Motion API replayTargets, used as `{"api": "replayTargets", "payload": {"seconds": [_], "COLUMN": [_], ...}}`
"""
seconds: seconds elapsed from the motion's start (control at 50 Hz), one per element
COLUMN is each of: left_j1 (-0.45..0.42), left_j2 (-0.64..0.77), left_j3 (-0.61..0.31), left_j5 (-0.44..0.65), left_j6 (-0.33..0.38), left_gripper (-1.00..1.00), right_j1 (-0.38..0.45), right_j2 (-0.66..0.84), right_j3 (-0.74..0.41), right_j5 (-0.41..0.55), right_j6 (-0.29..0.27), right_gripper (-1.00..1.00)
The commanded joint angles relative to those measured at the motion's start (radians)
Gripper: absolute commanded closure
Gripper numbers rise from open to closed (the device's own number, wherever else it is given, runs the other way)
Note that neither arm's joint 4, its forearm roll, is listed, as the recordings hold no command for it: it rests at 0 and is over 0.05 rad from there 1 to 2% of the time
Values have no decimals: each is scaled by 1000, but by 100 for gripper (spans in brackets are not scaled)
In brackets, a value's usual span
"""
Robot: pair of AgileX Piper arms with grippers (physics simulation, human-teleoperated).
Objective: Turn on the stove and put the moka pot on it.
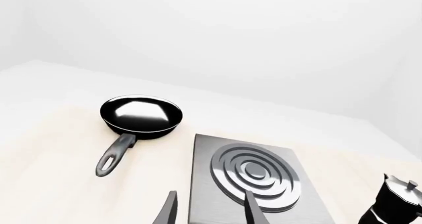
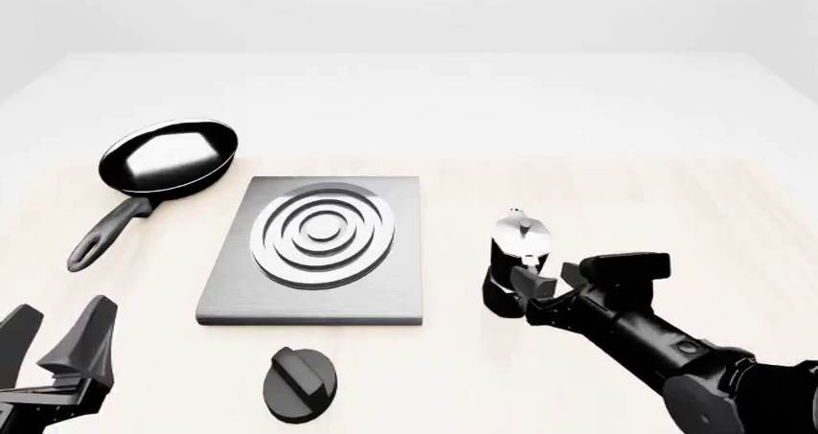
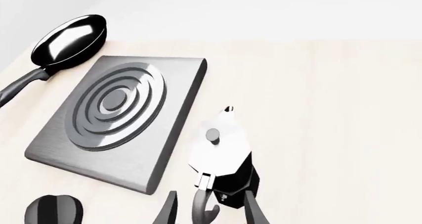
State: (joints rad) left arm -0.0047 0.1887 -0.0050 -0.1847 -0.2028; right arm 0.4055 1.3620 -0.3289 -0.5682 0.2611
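- I see the stove (image 2: 316, 252) lying flat near the middle of the table (image 2: 715, 194), its raised ring burner (image 2: 322, 235) bare.
- The stove's separate black knob (image 2: 301, 383) sits on the table just near of the slab's near edge, apart from it.
- The moka pot (image 2: 518, 262) stands upright on the table to the right of the stove, close to it but not touching; its silver lid (image 3: 218, 145) and small top knob show clearly in my right wrist view.
- My right gripper (image 2: 543, 295) is at the pot's near right side, with the arm coming in from the near right corner.
- In the right wrist view its fingers (image 3: 254, 211) stand apart with the pot's handle (image 3: 201, 204) between them; I cannot tell whether either finger touches the handle.
- My left gripper (image 2: 57, 343) sits low at the near left corner, well apart from the stove and to the left of the knob.
- Its two fingers (image 1: 168, 211) are spread apart and hold nothing; the left wrist view looks past them at the stove.
- A black frying pan (image 2: 167, 161) rests at the far left, beside the stove's far left corner, its handle (image 2: 109, 233) pointing toward the near left.
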Motion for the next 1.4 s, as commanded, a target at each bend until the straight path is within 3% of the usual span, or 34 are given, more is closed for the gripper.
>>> {"api": "replayTargets", "payload": {"seconds": [0.02,0.76,0.78,1.02,1.1,1.32,1.4], "left_j1": [1,-1,-1,-4,-6,-13,-16], "left_j2": [4,24,25,23,19,2,-7], "left_j3": [1,2,2,2,2,1,2], "left_j5": [-4,-21,-21,-21,-17,-3,4], "left_j6": [-3,-10,-10,-10,-9,-4,0], "left_gripper": [-100,-100,-100,-100,-100,-100,-100], "right_j1": [7,16,16,-4,-20,-41,-42], "right_j2": [56,221,222,179,108,-220,-275], "right_j3": [6,23,24,34,30,-32,-59], "right_j5": [-48,-193,-194,-160,-96,234,307], "right_j6": [13,57,56,18,-13,-103,-131], "right_gripper": [-100,-100,100,100,100,100,100]}}
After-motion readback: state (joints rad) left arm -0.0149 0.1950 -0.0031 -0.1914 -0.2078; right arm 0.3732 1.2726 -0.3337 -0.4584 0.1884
